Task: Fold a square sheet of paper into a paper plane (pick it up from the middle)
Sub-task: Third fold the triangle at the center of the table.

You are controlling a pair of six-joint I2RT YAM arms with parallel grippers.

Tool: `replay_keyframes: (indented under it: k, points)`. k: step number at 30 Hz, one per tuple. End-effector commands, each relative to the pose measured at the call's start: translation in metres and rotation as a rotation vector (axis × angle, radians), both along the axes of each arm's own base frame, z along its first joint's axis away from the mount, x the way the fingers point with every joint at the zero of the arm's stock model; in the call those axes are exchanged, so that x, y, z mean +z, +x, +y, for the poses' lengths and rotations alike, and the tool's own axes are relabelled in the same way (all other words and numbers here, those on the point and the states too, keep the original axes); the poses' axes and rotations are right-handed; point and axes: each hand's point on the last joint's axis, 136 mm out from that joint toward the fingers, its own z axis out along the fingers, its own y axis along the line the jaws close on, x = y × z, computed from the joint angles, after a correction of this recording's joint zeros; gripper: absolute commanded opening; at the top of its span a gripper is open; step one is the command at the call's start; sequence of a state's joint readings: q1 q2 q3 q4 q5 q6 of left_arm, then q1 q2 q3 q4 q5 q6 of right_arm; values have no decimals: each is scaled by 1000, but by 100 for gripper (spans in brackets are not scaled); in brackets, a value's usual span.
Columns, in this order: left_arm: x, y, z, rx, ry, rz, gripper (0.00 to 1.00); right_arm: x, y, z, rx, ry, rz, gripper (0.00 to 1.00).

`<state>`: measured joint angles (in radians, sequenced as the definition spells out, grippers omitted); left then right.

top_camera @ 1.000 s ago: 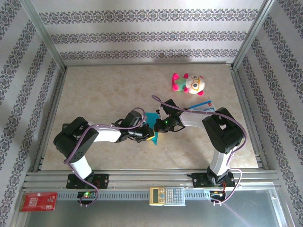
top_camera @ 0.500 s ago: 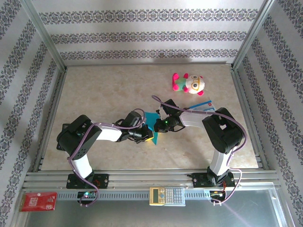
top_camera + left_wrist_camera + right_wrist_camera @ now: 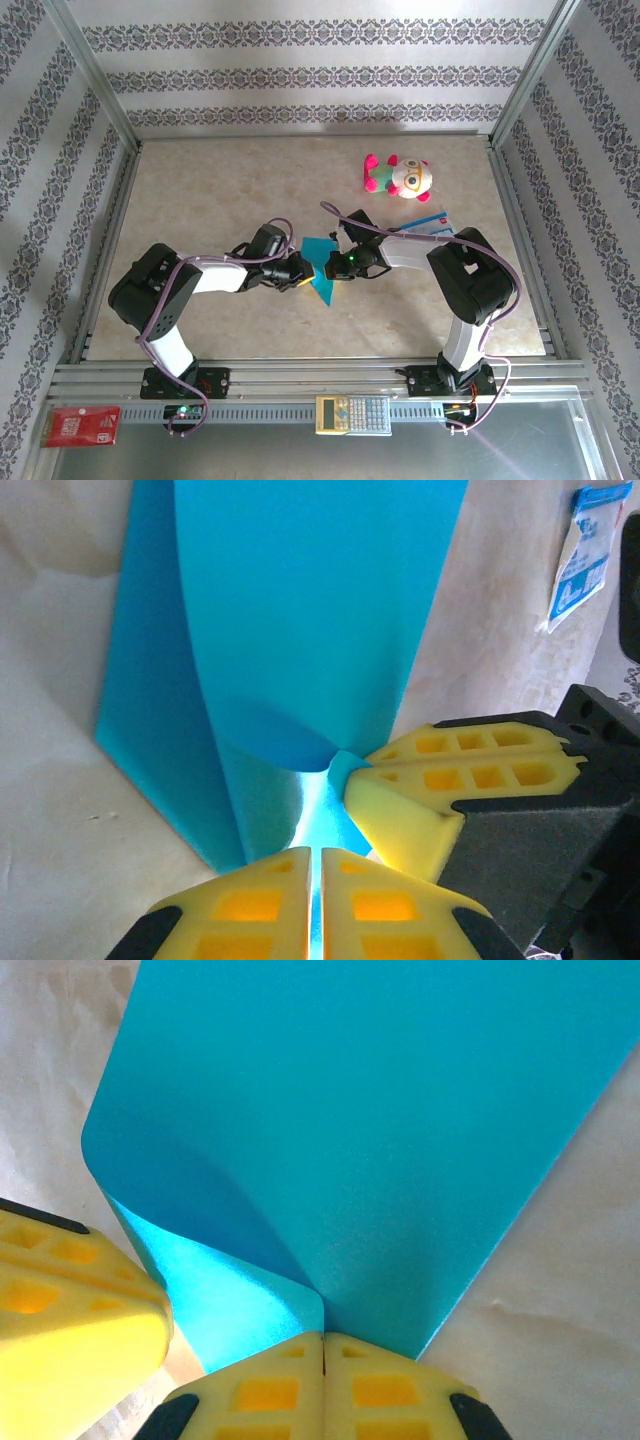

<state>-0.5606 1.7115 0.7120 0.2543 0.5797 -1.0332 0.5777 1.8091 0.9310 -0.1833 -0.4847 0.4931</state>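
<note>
**The right gripper pinches the teal sheet, left of the card**

Top view: the sheet [image 3: 321,266] sits on the table [image 3: 220,190] to the left of the card [image 3: 430,224] and a little nearer the arm bases – a small teal patch with a point towards those bases. The left gripper [image 3: 300,271] meets it on the side away from the card; the right gripper [image 3: 336,264] meets it on the card's side, so it stands between card and sheet. How tightly the right one grips cannot be made out from here. A plush [image 3: 398,177] lies beyond the card, towards the back wall.

Left wrist view: the card [image 3: 585,550] is at the upper right, with the sheet [image 3: 310,610] well to its left. The left gripper [image 3: 316,858] is closed to a hairline, the teal sheet showing through the slit. A flap of the sheet curls up and over the layer beneath. The right fingers [image 3: 450,780] come in from the card's side, pressed together, their tip on the sheet's lower edge.

Right wrist view: the right gripper [image 3: 322,1340] is closed flat on the sheet [image 3: 390,1120] – the flap bends back from the pinch, its paler underside showing. The left fingers [image 3: 70,1310] touch the sheet's curled edge.
</note>
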Motion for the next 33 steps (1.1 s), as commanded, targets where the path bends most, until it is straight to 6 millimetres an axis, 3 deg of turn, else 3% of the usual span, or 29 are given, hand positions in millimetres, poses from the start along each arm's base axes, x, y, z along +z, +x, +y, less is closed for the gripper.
replay_keyframes:
  k: [1, 7, 17, 26, 33]
  points:
    - [0, 3, -5, -63, 19, -4, 13, -39, -23, -24, -2, -130, 95, 2]
    - [-9, 2, -5, -88, 52, 19, 13, -40, -23, -24, 0, -131, 95, 2]
    - [-30, -3, 14, -67, 108, 62, 13, -40, -23, -23, 12, -132, 98, 2]
    - [5, 14, 10, -58, 48, -20, 15, -40, -23, -23, 18, -133, 99, 2]
    - [-14, 14, 15, -77, 103, 17, 15, -41, -23, -23, 19, -135, 100, 2]
